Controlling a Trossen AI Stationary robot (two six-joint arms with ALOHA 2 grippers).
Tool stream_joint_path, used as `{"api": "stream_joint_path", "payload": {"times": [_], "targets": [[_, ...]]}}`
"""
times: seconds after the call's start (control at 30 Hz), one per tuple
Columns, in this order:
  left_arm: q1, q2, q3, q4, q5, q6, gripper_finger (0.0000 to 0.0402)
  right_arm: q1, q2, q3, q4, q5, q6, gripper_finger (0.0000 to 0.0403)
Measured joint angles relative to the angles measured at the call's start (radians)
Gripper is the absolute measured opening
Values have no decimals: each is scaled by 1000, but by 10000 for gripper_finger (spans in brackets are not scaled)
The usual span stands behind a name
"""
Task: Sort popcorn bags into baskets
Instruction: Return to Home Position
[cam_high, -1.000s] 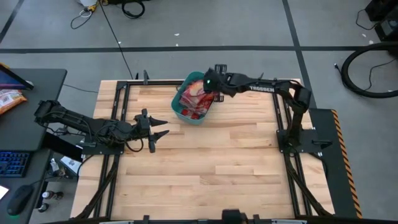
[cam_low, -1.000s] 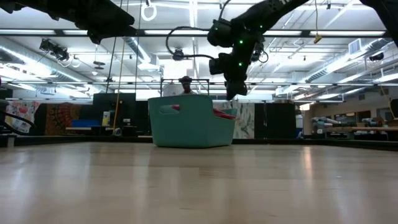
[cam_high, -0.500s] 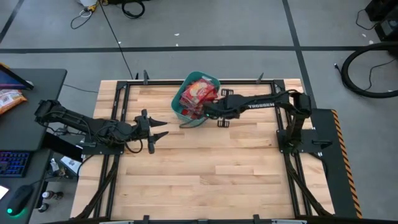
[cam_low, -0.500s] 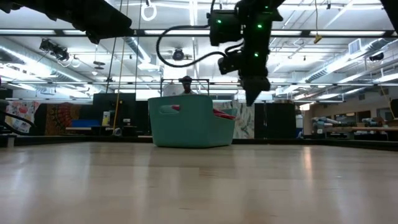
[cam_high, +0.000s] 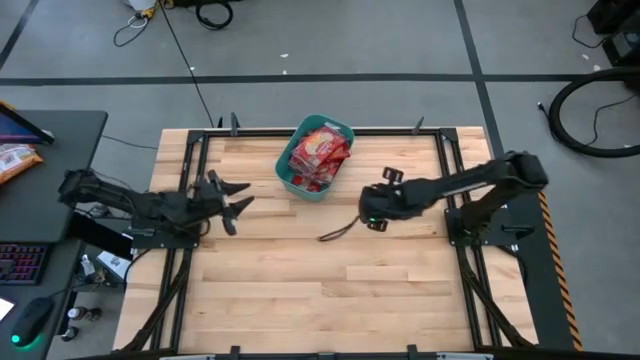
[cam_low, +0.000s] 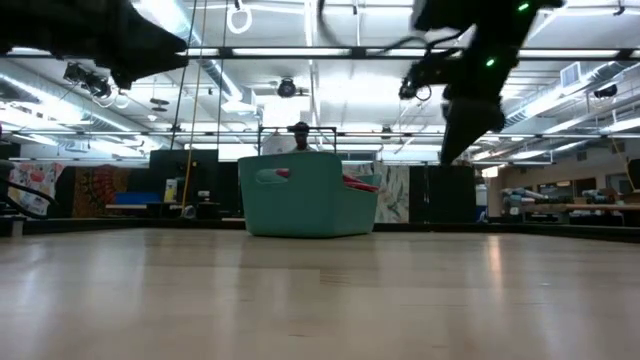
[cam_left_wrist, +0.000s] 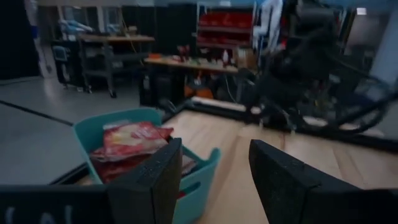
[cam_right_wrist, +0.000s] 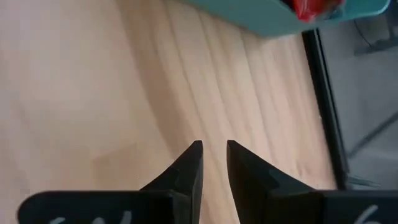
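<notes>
Teal basket (cam_high: 288, 176) against the far edge of the bench (cam_high: 330, 280), about midway along it, heaped with the red popcorn bags (cam_high: 320, 150); no packet shows on the bare boards, so the sorting appears complete. Right gripper (cam_high: 368, 208) above the boards between basket and right edge, fingers only narrowly parted and empty, as suits an arm with nothing left to carry. Left gripper (cam_high: 245, 196) near the left edge, fingers about half open and empty, clear of the basket.
</notes>
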Motion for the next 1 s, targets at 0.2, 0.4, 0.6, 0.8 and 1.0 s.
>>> {"api": "stream_joint_path", "payload": {"times": [0.2, 0.4, 0.6, 0.8, 1.0], "targets": [[37, -185, -74, -2, 77, 3, 192, 88, -230, -168, 214, -35, 12, 77], [62, -324, -80, -126, 142, -15, 192, 100, -474, -354, 442, -89, 4, 63], [79, -419, -80, -222, 142, -20, 192, 98, -682, -539, 635, -106, -12, 39], [97, -449, -80, -276, 115, -25, 192, 86, -860, -713, 765, -106, 6, 17], [126, -447, -80, -300, 113, -45, 192, 73, -1004, -862, 940, -141, 32, 8]]}}
